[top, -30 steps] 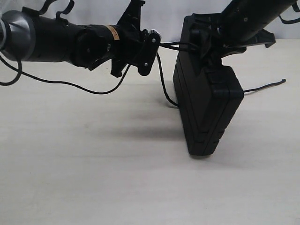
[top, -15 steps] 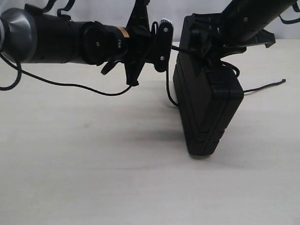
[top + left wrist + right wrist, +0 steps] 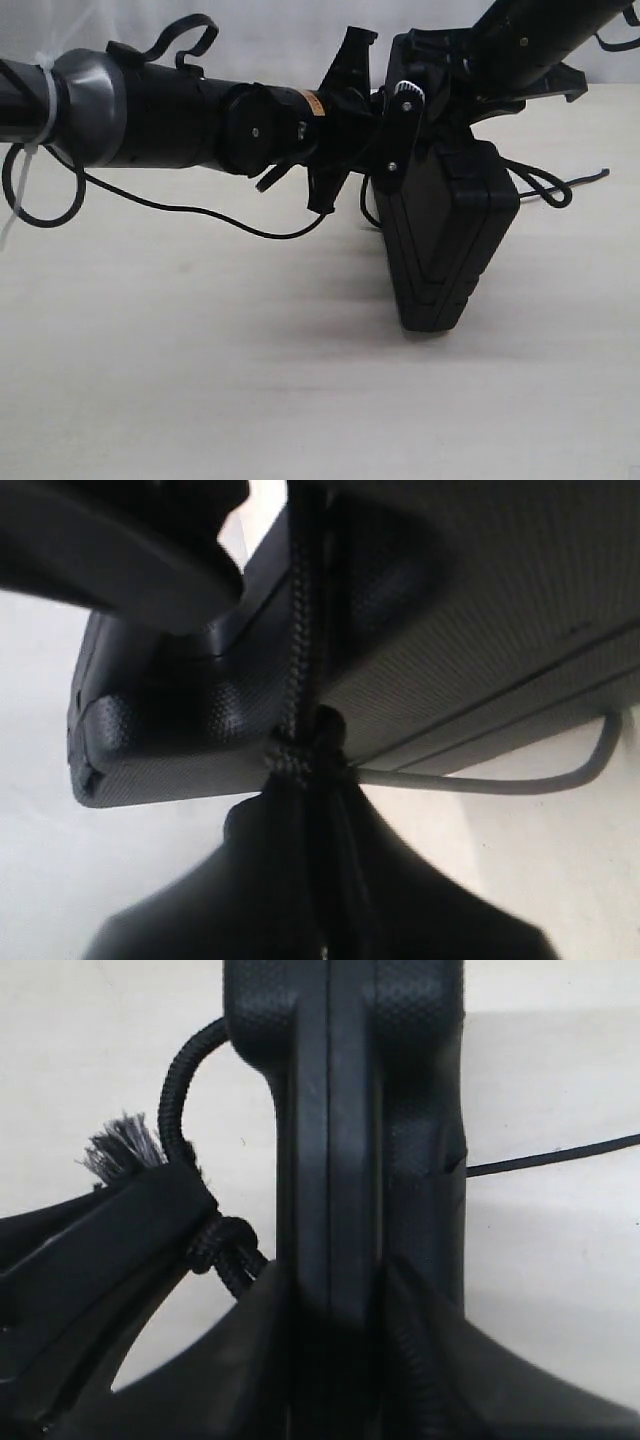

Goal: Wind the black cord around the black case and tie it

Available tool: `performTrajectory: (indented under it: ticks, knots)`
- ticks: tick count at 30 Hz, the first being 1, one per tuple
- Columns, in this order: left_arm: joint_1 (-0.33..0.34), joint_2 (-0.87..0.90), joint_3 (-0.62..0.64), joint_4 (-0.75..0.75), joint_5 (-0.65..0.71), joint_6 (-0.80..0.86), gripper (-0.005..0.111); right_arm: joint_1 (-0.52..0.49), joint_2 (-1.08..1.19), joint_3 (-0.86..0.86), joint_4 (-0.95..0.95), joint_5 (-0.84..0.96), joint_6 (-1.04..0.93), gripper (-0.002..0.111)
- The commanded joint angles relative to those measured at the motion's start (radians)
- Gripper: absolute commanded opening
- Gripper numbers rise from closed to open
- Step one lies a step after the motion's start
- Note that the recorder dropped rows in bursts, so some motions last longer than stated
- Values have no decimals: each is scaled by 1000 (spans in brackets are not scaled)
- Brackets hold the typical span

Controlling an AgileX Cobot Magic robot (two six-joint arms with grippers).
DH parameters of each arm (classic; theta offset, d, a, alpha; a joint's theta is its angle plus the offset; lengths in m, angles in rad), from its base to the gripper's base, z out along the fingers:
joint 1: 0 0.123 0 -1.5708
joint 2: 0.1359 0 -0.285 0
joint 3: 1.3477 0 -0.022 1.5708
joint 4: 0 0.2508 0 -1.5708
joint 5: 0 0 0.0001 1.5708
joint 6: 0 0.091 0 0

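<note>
Flat matte-black plastic case (image 3: 445, 240) stands edge-down on the pale tabletop (image 3: 200, 380), its top clamped in the right claw (image 3: 345, 1300). Beside it, the left claw (image 3: 305, 790) pinches the thin black braided cord (image 3: 300, 660) at a knot. Only the right wrist view shows its frayed tuft (image 3: 120, 1150).

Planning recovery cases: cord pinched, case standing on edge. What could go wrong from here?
1. The left pincer grips the black cord right by its knot, near the frayed end; it could slip out.
2. The black case stands on edge, clamped only at its top by the right pincer; a cord tug may tip it.
</note>
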Motion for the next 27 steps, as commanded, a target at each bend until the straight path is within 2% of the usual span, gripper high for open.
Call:
performTrajectory:
  ticks: [1,7,13,16,22,24,27]
  knots:
    - [-3,1,-1,-6,-37,-42,0,-3,-11,0,23,-4,-3,4]
    - [-3,1,-1,-6,-92,-210,0,-3,-11,0,23,-8,-3,4]
    - [-3,-5,-1,-6,25,-234,2,-3,-11,0,23,-8,-3,4]
    - [-3,-5,-1,-6,49,-234,12,-3,-11,0,23,-8,-3,4]
    - [-3,-12,-1,-6,41,-234,44,-3,-11,0,23,-6,-3,4]
    - [-3,-14,-1,-6,41,-234,49,-3,-11,0,23,-6,-3,4]
    - [-1,-14,-1,-6,49,-234,49,-3,-11,0,23,-6,-3,4]
